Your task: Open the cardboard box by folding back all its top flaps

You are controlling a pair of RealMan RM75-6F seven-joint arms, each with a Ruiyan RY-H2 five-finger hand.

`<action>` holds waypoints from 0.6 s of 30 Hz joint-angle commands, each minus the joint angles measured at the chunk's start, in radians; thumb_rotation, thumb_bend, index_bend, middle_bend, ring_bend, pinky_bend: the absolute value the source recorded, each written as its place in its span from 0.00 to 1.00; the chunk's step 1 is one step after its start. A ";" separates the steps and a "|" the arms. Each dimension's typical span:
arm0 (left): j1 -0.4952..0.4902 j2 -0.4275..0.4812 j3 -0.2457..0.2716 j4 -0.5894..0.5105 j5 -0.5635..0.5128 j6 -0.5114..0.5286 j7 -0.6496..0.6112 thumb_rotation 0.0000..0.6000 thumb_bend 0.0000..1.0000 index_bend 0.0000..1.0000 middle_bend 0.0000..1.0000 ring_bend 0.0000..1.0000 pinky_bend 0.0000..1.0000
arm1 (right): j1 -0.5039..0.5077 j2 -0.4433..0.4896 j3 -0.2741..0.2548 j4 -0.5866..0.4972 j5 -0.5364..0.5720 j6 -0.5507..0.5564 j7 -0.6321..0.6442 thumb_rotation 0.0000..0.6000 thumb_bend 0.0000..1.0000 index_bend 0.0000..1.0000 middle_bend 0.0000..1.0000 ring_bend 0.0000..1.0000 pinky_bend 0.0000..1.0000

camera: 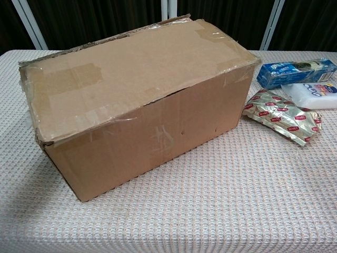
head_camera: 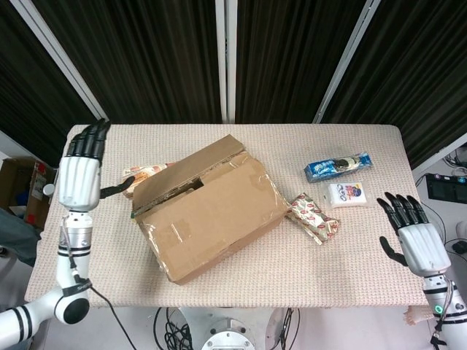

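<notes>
The cardboard box (head_camera: 211,215) lies slantwise in the middle of the table; the chest view shows it close up (camera: 137,100). Its near top flap (head_camera: 219,204) lies flat over the top, with tape on it. The far flap (head_camera: 186,170) is folded back over the far side, leaving a dark slit along the hinge. My left hand (head_camera: 79,173) is raised by the table's left edge, fingers apart, holding nothing, well left of the box. My right hand (head_camera: 414,235) hovers near the table's right front corner, fingers spread and empty. Neither hand shows in the chest view.
Right of the box lie a foil snack pack (head_camera: 314,217), a blue packet (head_camera: 338,166) and a white packet (head_camera: 346,195); all three also show in the chest view. An orange packet (head_camera: 142,173) peeks out behind the box's left end. The cloth-covered table (head_camera: 350,270) ends beneath my right hand.
</notes>
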State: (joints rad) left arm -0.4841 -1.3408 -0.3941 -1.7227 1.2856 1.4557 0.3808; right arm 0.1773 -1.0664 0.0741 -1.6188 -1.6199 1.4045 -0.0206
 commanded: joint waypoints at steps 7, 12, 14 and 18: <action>0.224 0.209 0.093 0.020 -0.104 -0.046 -0.359 0.61 0.00 0.08 0.09 0.11 0.20 | 0.266 0.115 0.114 -0.234 -0.065 -0.232 0.013 1.00 0.28 0.00 0.00 0.00 0.00; 0.284 0.220 0.150 0.124 -0.013 -0.023 -0.540 0.54 0.00 0.09 0.09 0.11 0.20 | 0.418 0.146 0.192 -0.318 0.021 -0.417 -0.026 1.00 0.20 0.00 0.00 0.00 0.00; 0.302 0.217 0.178 0.172 0.037 -0.004 -0.589 0.51 0.00 0.10 0.09 0.10 0.20 | 0.491 0.142 0.227 -0.339 0.083 -0.506 -0.058 1.00 0.18 0.00 0.00 0.00 0.00; 0.329 0.207 0.226 0.235 0.109 0.024 -0.648 0.44 0.00 0.11 0.10 0.11 0.19 | 0.636 0.105 0.273 -0.343 0.217 -0.673 -0.121 1.00 0.18 0.00 0.00 0.00 0.00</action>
State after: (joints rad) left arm -0.1803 -1.1325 -0.2012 -1.5245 1.3580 1.4601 -0.2326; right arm 0.7145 -0.9439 0.2935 -1.9361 -1.5060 0.8469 -0.0848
